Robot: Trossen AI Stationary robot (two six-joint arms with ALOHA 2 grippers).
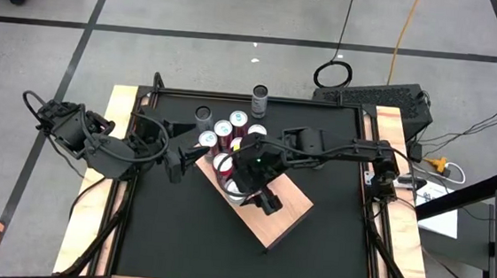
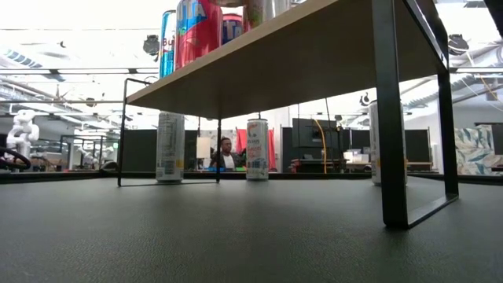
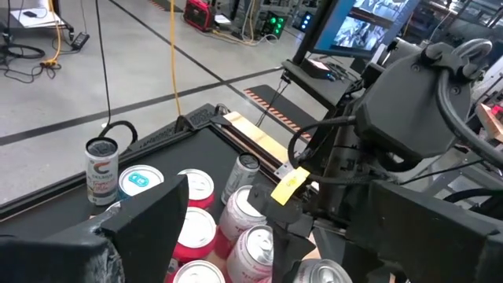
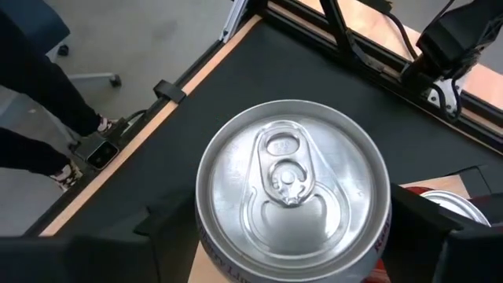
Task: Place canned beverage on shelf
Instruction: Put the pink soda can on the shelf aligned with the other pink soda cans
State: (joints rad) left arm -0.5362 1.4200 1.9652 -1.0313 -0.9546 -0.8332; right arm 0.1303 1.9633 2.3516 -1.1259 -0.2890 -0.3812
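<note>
The shelf (image 1: pixel 282 214), a pale wooden slab on black legs, stands slantwise in the middle of the black table. Several cans (image 1: pixel 225 130) stand on its far left part; in the low view a red can (image 2: pixel 196 31) and a blue can (image 2: pixel 167 43) show there. My right gripper (image 1: pixel 249 191) is over the shelf, shut on a silver can with red lettering (image 4: pixel 292 181). My left gripper (image 1: pixel 191 156) is open beside the shelf's left end, near the cans (image 3: pixel 196 189), holding nothing. My right gripper has the can's side wall (image 4: pixel 206 236) between its two fingers (image 4: pixel 169 228), one on each side, a little below the top rim. The fingers slant down at it from above. The can is upright, pull tab up. Its bottom is hidden, so I cannot tell whether it stands on the shelf.
Loose cans stand on the table beyond the shelf (image 2: pixel 170 147) (image 2: pixel 257 149), and a tall one (image 1: pixel 260 98) at the table's far edge. Wooden strips (image 1: pixel 115 173) edge the table. The shelf's near right part (image 1: pixel 292 205) is bare. A person (image 2: pixel 226 154) sits in the room beyond.
</note>
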